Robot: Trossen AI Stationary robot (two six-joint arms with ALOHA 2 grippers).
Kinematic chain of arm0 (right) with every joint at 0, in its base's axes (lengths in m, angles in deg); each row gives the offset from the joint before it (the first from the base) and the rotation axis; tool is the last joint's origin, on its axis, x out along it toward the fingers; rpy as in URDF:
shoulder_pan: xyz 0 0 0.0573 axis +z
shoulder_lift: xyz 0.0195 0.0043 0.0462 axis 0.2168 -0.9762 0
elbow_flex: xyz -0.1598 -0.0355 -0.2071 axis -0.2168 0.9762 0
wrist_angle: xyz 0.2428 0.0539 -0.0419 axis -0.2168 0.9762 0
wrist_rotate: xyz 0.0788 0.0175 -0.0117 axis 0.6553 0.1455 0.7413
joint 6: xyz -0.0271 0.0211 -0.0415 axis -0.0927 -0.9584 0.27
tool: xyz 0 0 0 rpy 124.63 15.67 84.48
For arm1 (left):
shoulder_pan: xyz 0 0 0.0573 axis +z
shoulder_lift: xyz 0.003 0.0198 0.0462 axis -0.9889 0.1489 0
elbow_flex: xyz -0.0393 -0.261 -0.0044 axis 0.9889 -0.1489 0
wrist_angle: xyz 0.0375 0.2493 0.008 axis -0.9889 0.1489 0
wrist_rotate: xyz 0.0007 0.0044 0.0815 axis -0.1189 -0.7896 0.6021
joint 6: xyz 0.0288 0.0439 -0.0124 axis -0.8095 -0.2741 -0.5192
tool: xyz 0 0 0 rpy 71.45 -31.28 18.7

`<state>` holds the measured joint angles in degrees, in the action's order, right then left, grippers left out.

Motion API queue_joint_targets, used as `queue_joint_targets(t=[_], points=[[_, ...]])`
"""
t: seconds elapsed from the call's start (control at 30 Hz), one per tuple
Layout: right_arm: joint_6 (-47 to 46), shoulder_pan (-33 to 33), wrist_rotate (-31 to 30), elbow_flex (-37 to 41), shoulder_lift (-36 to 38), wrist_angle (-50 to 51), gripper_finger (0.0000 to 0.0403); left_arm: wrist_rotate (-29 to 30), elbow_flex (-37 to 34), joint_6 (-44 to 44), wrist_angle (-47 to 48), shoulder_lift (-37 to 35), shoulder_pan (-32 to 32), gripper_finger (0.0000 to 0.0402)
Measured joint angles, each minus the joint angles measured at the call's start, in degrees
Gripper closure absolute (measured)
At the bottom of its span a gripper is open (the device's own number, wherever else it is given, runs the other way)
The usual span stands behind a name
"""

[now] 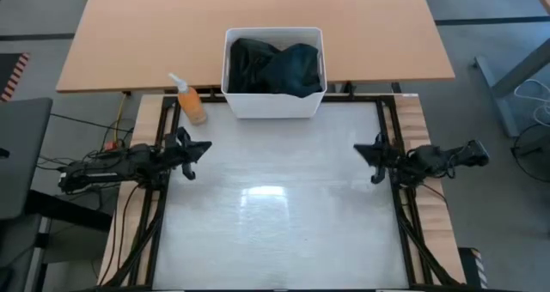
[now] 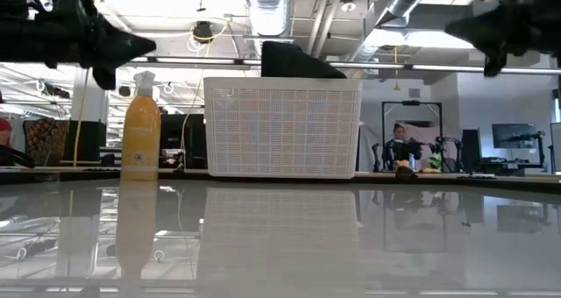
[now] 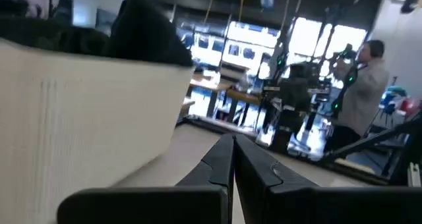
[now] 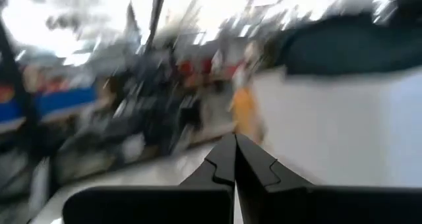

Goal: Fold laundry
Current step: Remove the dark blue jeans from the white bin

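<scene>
Glossy white table surface lies bare in front of the white bin, which stands at the far edge, midway between both arms. Laundry sits bundled inside the bin, black and dark green, heaped above the rim; no long axis or pointing direction is discernible in the bundle. Left gripper and right gripper hover near the bin's near corners, about equally close, fingers pressed together, holding nothing. An orange spray bottle stands just beside the bin's left wall.
</scene>
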<state>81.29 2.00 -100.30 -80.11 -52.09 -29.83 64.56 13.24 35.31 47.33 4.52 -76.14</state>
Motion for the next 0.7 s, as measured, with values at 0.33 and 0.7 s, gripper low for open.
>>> queue_joint_targets(t=[0.33, 0.7], points=[[6.81, -12.87, 9.97, -1.33, -9.35, -15.66, 0.0377, -3.06, 8.19, -10.48, -9.14, 20.49, 0.00, 0.0401], [10.34, -26.78, 12.74, -32.28, -43.26, 3.68, 0.0288, 5.72, 23.87, -23.74, 2.25, 40.00, 0.00, 0.0391]])
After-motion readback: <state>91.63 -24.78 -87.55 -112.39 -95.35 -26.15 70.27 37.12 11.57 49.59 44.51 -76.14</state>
